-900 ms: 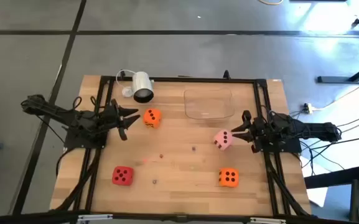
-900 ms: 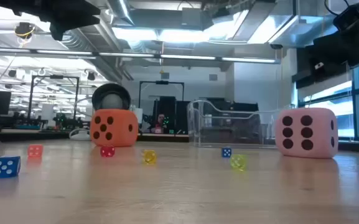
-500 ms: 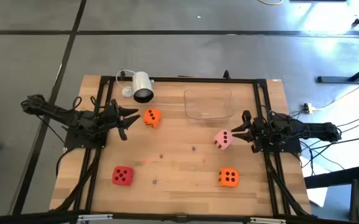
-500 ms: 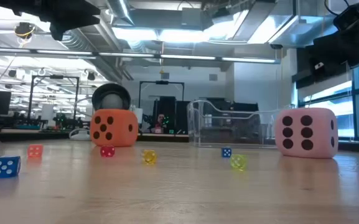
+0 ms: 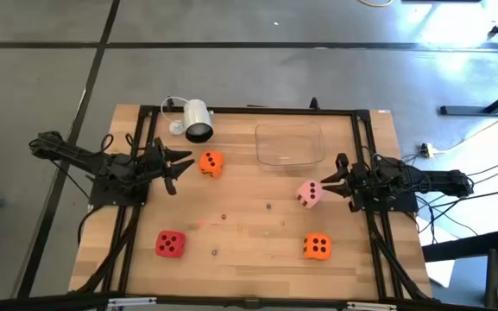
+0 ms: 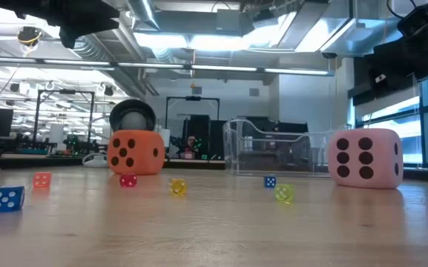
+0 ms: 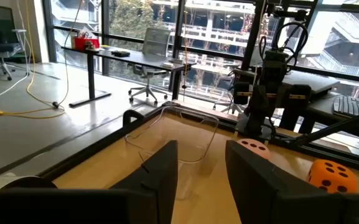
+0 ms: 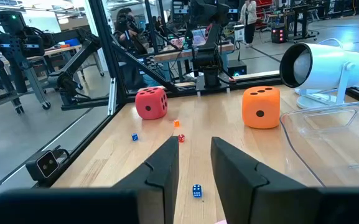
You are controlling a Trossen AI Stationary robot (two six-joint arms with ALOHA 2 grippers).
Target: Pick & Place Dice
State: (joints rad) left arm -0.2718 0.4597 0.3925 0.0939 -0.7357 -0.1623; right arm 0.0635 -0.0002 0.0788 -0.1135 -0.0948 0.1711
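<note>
Four soft dice on the wooden table [image 5: 249, 259], all resting free and well apart: one orange die [image 5: 211, 163] toward the far left, lower than the left gripper's fingertips; one pale pink die [image 5: 309, 193] right of centre, six pips facing the low camera, lower than the right gripper's fingertips; one red die [image 5: 170, 244] at the near left; a second orange die [image 5: 317, 247] at the near right. Clear plastic tray [image 5: 290, 143] at the far centre, between the first orange die and the pink one, nothing visible in it. White cylindrical lamp [image 5: 198, 120] with cable at the far left, behind the first orange die. Several tiny dice scattered mid-table, among them a small blue die [image 6: 7, 198] and a small yellow die [image 6: 178, 187]. Left gripper [image 5: 178, 164] high over the left side of the table, fingers parted with a gap between them, holding nothing. Right gripper [image 5: 330, 180] high over the right side, fingers likewise parted and holding nothing, pointing toward the pink die.
</note>
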